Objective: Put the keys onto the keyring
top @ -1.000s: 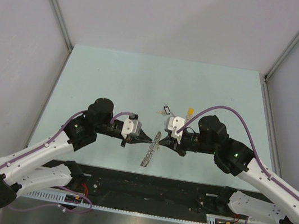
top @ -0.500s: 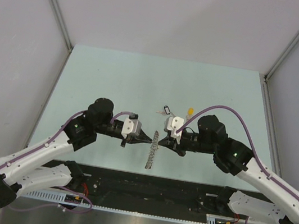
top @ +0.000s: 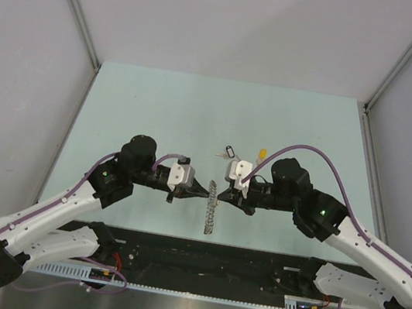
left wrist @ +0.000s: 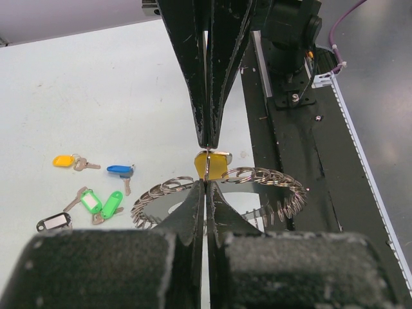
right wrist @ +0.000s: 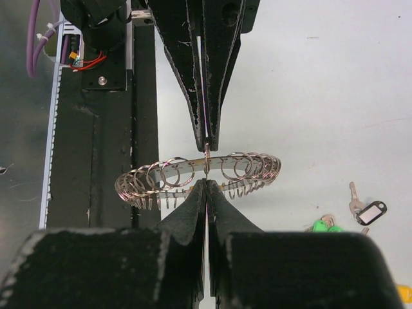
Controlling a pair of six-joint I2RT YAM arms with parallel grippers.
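Silver keyring [right wrist: 251, 168], rim of small loops

Bright, even diffuse light; faint shadows on table [top: 158, 108]; small glints on keyring [left wrist: 257, 174]; wrist views' near foreground blurred.

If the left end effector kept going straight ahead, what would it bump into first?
The left end effector would probably hit the orange key first, by the keyring; the right end effector, pointing back at it, comes right after. Depth is hard to judge.
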